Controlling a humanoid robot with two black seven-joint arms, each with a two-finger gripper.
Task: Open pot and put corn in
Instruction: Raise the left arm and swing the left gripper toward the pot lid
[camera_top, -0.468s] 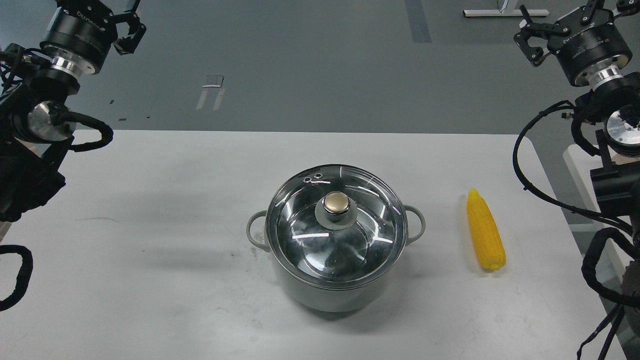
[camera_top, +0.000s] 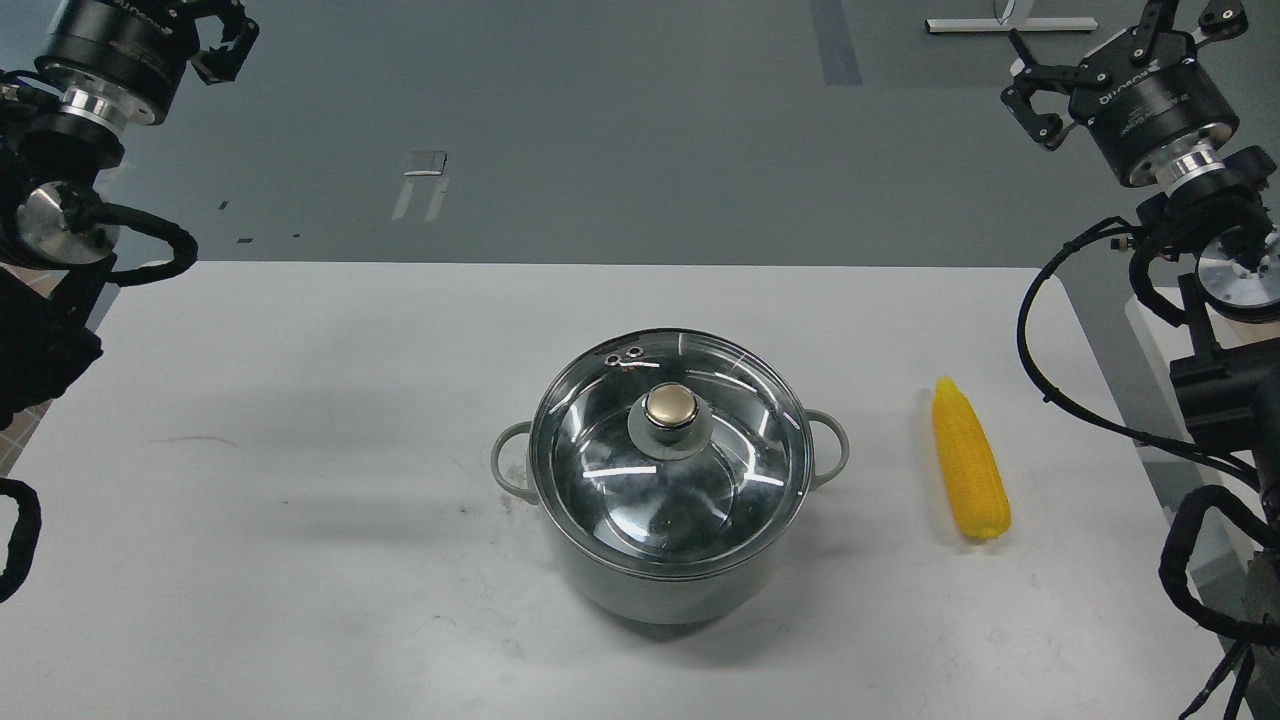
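Observation:
The grey-green pot (camera_top: 660, 585) stands at the table's middle with two loop side handles. Its round glass lid (camera_top: 670, 455) with a gold knob (camera_top: 671, 405) sits closed on it. The yellow corn (camera_top: 968, 465) lies on the table to the right of the pot, pointed end away from me. My left gripper (camera_top: 205, 25) is high at the top left, far from the pot and partly cut off by the frame edge. My right gripper (camera_top: 1120, 45) is high at the top right, beyond the corn, with its fingers spread apart and empty.
The white table (camera_top: 300, 420) has a rounded far right corner. Black cables (camera_top: 1050, 330) hang from my right arm beside the table's right edge. Grey floor lies beyond the table's far edge.

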